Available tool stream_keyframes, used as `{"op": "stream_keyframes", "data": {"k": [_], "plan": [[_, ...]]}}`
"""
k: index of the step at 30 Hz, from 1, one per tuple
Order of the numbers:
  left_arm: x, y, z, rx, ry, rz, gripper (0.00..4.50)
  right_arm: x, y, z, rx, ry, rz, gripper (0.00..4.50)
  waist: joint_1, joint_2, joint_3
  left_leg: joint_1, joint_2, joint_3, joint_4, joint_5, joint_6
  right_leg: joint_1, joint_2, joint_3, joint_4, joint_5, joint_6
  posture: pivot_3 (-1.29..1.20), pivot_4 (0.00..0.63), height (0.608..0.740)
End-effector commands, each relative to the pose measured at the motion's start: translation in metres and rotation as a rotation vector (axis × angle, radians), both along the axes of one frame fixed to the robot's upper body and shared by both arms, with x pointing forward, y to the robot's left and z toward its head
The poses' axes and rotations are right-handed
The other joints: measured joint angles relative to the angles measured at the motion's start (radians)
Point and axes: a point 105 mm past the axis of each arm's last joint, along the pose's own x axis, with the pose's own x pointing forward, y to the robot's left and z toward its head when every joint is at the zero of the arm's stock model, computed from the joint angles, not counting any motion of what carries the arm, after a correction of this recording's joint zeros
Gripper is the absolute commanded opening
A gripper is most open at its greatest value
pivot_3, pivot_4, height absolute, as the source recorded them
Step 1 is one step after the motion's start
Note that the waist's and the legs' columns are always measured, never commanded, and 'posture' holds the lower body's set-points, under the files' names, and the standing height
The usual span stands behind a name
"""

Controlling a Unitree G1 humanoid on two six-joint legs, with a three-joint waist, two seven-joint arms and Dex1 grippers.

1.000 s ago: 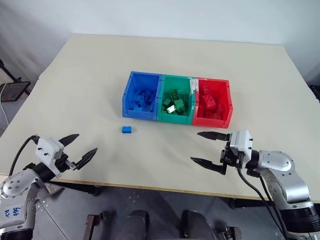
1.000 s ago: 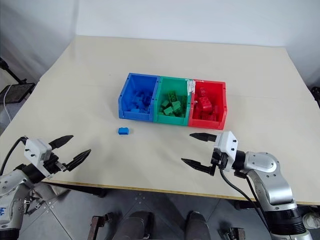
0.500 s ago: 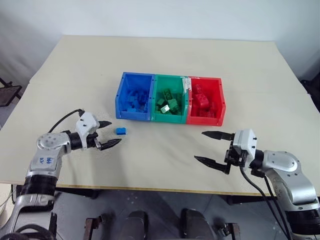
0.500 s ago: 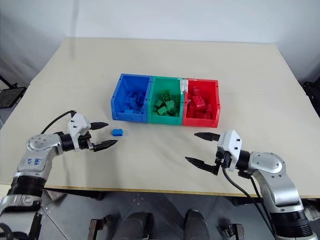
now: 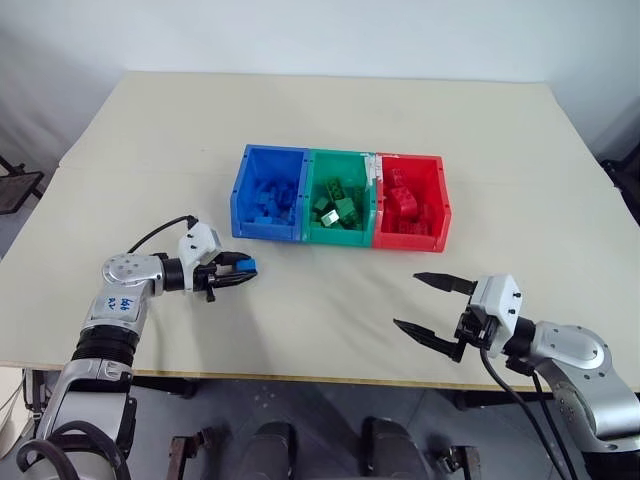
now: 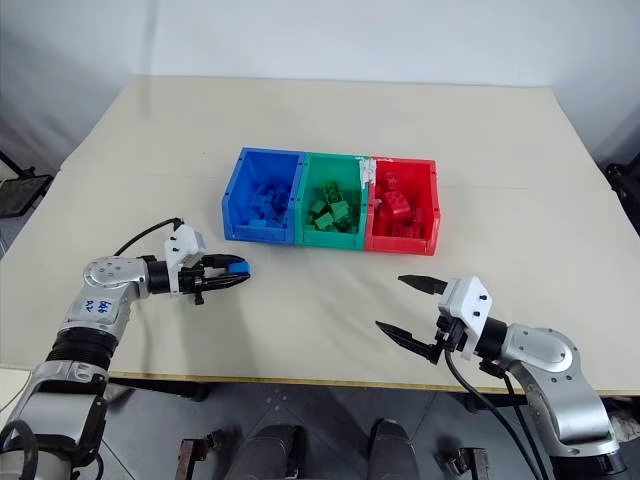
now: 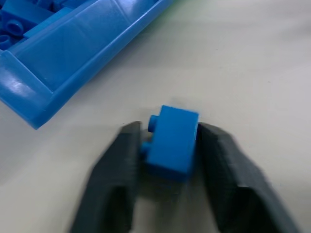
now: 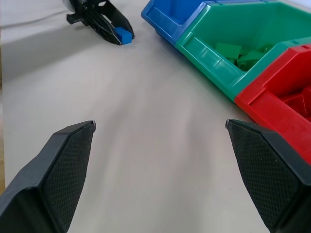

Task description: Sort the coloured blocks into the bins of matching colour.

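Left claw [image 5: 232,272] pinches the small blue studded plastic brick [image 5: 246,266] on the bench, frame centre-left, ready for lifting binward; right claw [image 5: 434,312] spread, idle.

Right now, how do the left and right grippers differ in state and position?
The left gripper is shut on the blue block; the right gripper is open and empty. The left sits just in front of the blue bin; the right hangs near the table's front edge. Both have two black fingers.

Three bins [image 5: 341,196]; one loose blue block [image 5: 246,265]; two hands; binned blocks uncountable.
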Motion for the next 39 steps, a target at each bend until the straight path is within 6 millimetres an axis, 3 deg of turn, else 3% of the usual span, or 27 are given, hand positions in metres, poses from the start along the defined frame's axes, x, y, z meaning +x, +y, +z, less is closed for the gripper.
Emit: {"op": "stream_keyframes", "data": {"k": [1, 6, 11, 15, 19, 26, 30, 35, 39], "plan": [[-0.01, -0.004, 0.01, -0.039, -0.027, -0.056, 0.95, -0.003, 0.0, 0.012, 0.011, -0.061, -0.002, 4.5, -0.001, 0.0, 0.0, 0.0, 0.0, 0.0, 0.0, 0.0, 0.0, 0.0, 0.0, 0.0, 0.0, 0.0, 0.0, 0.0, 0.15, 0.74], [-0.002, -0.033, 0.065, -0.197, -0.191, -0.065, 0.95, -0.002, -0.001, 0.011, 0.02, -0.066, -0.021, 4.5, 0.01, 0.0, 0.0, -0.001, 0.0, -0.001, 0.001, 0.0, 0.0, 0.0, 0.0, 0.0, 0.0, 0.0, 0.0, 0.0, 0.15, 0.74], [0.029, -0.052, 0.101, -0.261, -0.256, 0.071, 0.95, 0.002, -0.006, 0.016, 0.069, -0.089, -0.074, 4.5, 0.022, -0.001, 0.0, -0.001, -0.001, -0.001, 0.003, 0.0, 0.0, 0.0, 0.0, 0.0, 0.0, 0.0, 0.0, 0.0, 0.15, 0.74], [0.062, -0.056, 0.11, -0.231, -0.26, 0.225, 0.95, 0.008, -0.016, 0.03, 0.157, -0.149, -0.174, 4.5, 0.021, -0.001, 0.0, -0.001, -0.001, -0.001, 0.002, 0.0, 0.0, 0.0, 0.0, 0.0, 0.0, 0.0, 0.0, 0.0, 0.15, 0.74], [0.08, -0.053, 0.111, -0.223, -0.236, 0.317, 0.95, 0.01, -0.021, 0.037, 0.193, -0.218, -0.246, 4.5, 0.015, -0.001, 0.0, -0.001, -0.001, 0.0, 0.001, 0.0, 0.0, 0.0, 0.0, 0.0, 0.0, 0.0, 0.0, 0.0, 0.15, 0.74], [0.084, -0.048, 0.107, -0.196, -0.23, 0.352, 3.22, 0.012, -0.02, 0.043, 0.219, -0.262, -0.279, 4.5, 0.019, -0.002, 0.001, -0.001, -0.001, 0.0, 0.0, 0.0, 0.0, -0.001, 0.0, 0.0, 0.0, 0.0, 0.0, 0.0, 0.15, 0.74], [0.066, -0.041, 0.11, -0.184, -0.272, 0.264, 4.41, 0.012, -0.017, 0.045, 0.224, -0.261, -0.266, 4.5, 0.01, -0.001, 0.001, -0.001, -0.001, 0.0, 0.0, 0.0, 0.0, -0.001, 0.0, 0.0, 0.0, 0.0, 0.0, 0.0, 0.15, 0.74], [0.028, -0.006, 0.097, -0.104, -0.291, 0.204, 4.47, 0.009, -0.011, 0.037, 0.167, -0.215, -0.198, 4.5, -0.009, -0.001, 0.001, -0.001, 0.001, 0.001, -0.001, 0.0, 0.0, -0.003, 0.0, 0.0, 0.0, 0.0, 0.0, 0.0, 0.15, 0.74], [-0.024, 0.054, 0.076, -0.015, -0.276, 0.221, 4.47, 0.006, -0.014, 0.024, 0.096, -0.144, -0.117, 4.5, -0.018, -0.001, 0.001, 0.0, 0.002, 0.001, -0.002, 0.0, -0.001, -0.004, 0.0, 0.001, 0.0, 0.0, 0.0, 0.0, 0.15, 0.74]]}}
